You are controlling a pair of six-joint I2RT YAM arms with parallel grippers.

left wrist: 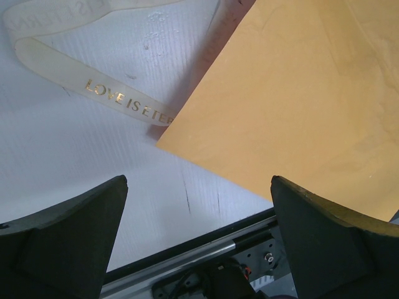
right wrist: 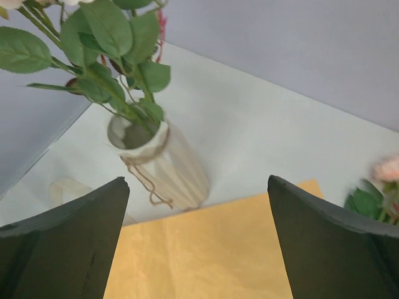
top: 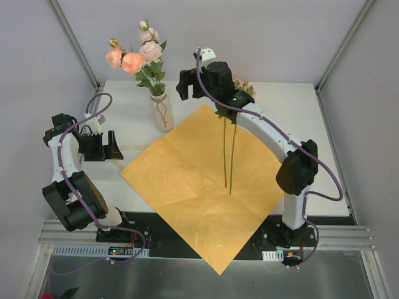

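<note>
Right fingers (right wrist: 62,246) apart near vase (right wrist: 173,171); left fingers (left wrist: 65,240) apart by ribbon (left wrist: 75,80).

**Robot laboratory test cell.** A white surface (top: 312,124) is enclosed by plain grey wall panels (top: 249,37) set in aluminium frame posts (top: 72,40). The left arm (top: 62,159) and the right arm (top: 268,131) are bolted beside a metal rail (top: 349,240) at the near edge. Purple cables (top: 93,104) run exposed along them. A vase of roses (top: 162,112) and an orange paper sheet (top: 187,180) rest on the surface.
</note>
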